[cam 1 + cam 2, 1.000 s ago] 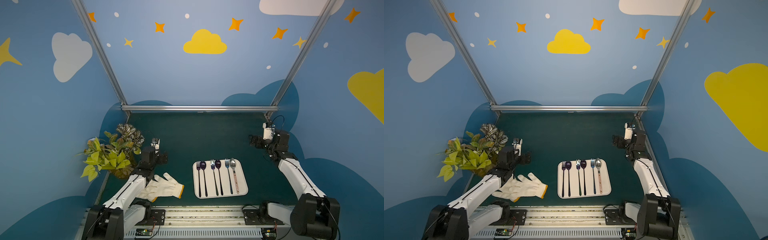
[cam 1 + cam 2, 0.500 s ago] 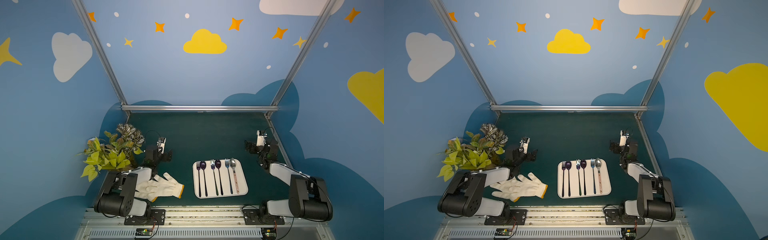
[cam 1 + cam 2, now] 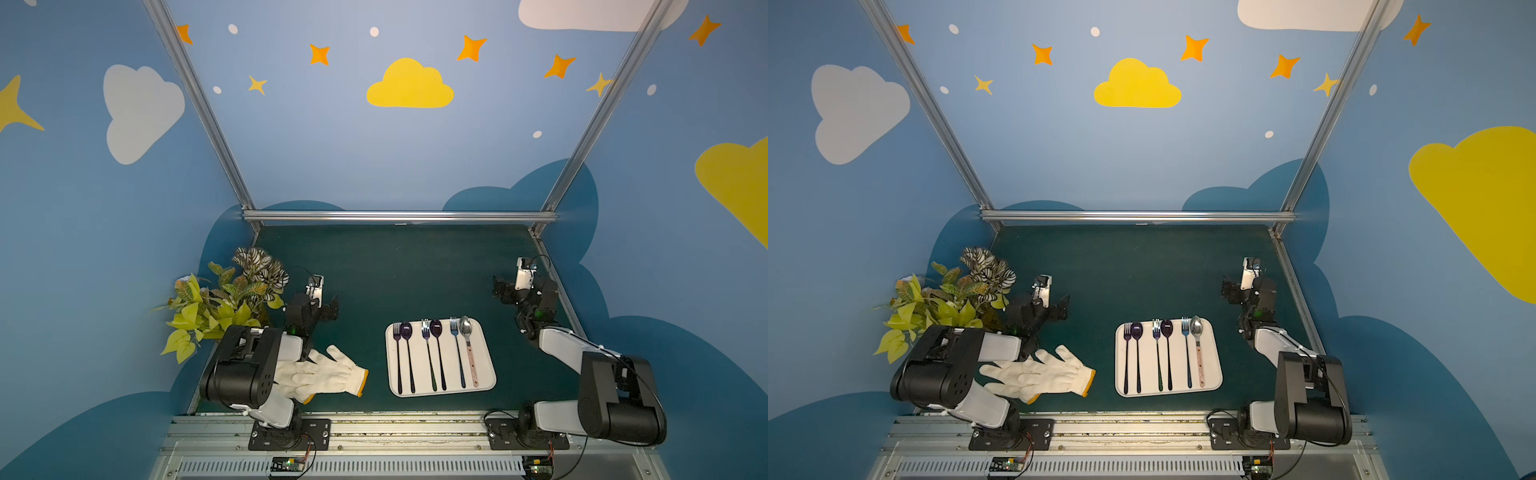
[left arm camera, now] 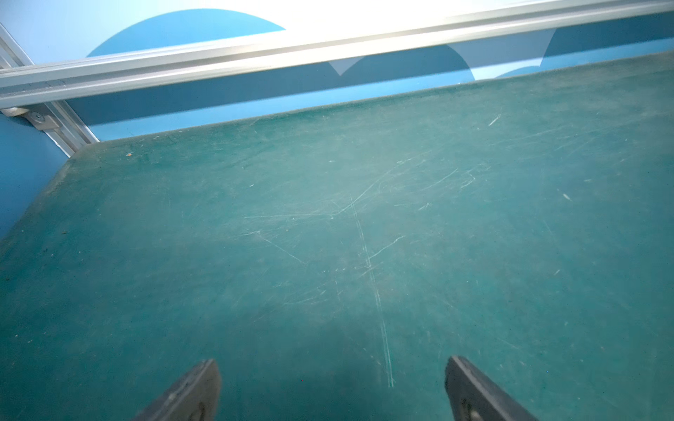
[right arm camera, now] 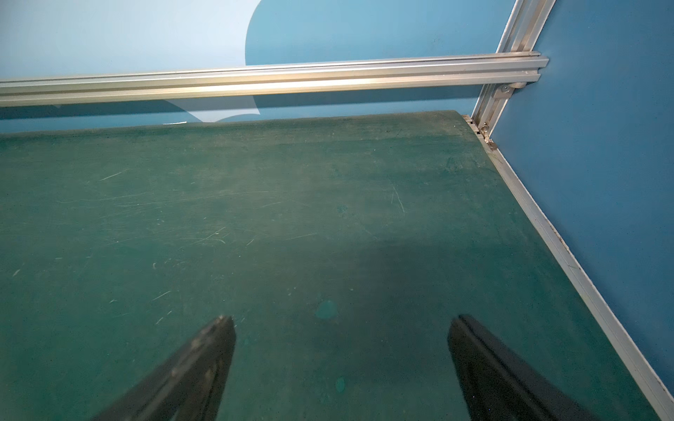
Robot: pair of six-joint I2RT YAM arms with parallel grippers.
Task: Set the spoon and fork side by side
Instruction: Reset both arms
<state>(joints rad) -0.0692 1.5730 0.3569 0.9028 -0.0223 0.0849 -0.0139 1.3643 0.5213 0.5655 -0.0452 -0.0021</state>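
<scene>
**Grippers spread over mat, cutlery lined on tray**

Left gripper [image 4: 332,364] and right gripper [image 5: 341,322] gaping, dark tapered fingers [image 4: 197,390] over scratched green mat [image 4: 328,218]. Both folded low, elbows drawn back; stretched forward a second ago. Between them, on rounded white tray [image 3: 486,370]: blue fork [image 3: 457,353] beside silver spoon [image 3: 465,326], unmoved. Knit gloves [image 3: 320,372] leftward.

Cutlery [image 3: 436,328] on tray [image 3: 483,357], gloves [image 3: 324,374] left of it
</scene>
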